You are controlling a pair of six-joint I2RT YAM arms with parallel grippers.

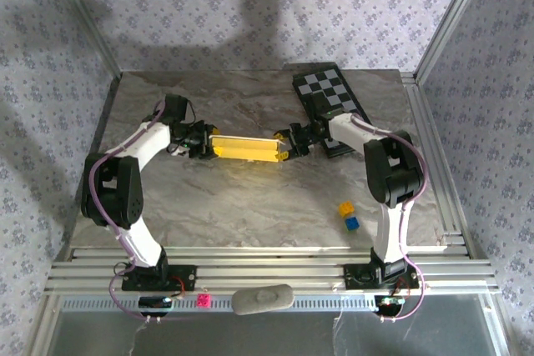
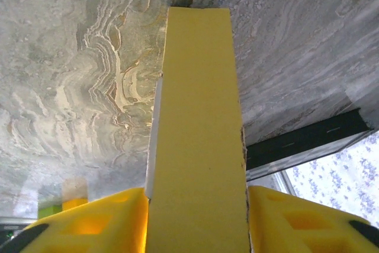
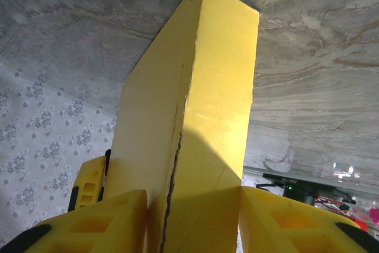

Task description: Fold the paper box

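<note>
Left gripper closed on one end of paper box, right gripper — closed on the other

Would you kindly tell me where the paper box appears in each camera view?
Top external: paper box mid-table, spanning left gripper to right gripper.
Left wrist: box centre, rising between yellow fingers.
Right wrist: box centre, tilted, between its fingers.
Shared landmark: marbled tabletop.

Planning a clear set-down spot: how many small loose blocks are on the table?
2: a yellow block and a blue block right beside it, just nearer, by the right arm's base. The arms could hide others.
</note>
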